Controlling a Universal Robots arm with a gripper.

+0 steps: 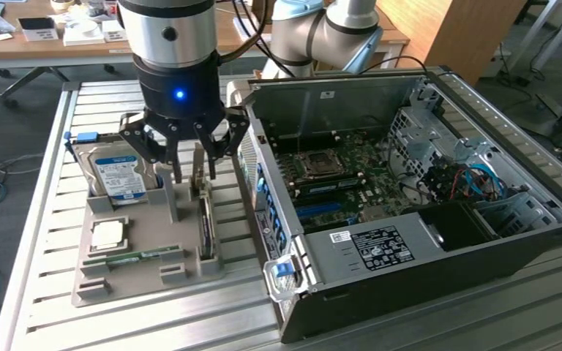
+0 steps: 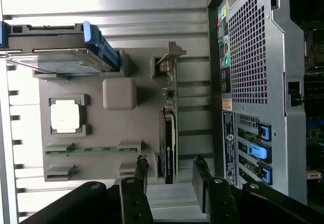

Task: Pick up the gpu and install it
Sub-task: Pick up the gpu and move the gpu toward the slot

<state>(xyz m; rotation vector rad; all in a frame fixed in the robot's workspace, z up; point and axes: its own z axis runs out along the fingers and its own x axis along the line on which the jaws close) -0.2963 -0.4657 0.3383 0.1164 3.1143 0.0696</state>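
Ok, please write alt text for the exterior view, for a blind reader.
A robot arm's black gripper, fingers open, hangs over a thin dark graphics card standing on edge in a grey tray. The tray also holds a silver hard drive with a blue-white label; an open black computer case stands at the exterior view's right.

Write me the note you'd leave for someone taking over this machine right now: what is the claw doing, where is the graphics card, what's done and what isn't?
Gripper: open, holding nothing, hanging over the gpu with one finger to each side of it.
Gpu: standing on edge in its slot in the grey parts tray, beside the open computer case.
Also in the tray: hard drive, processor chip, RAM stick.
Done: the gripper is lined up over the card.
Left: the card is not gripped, not lifted and not fitted in the case.
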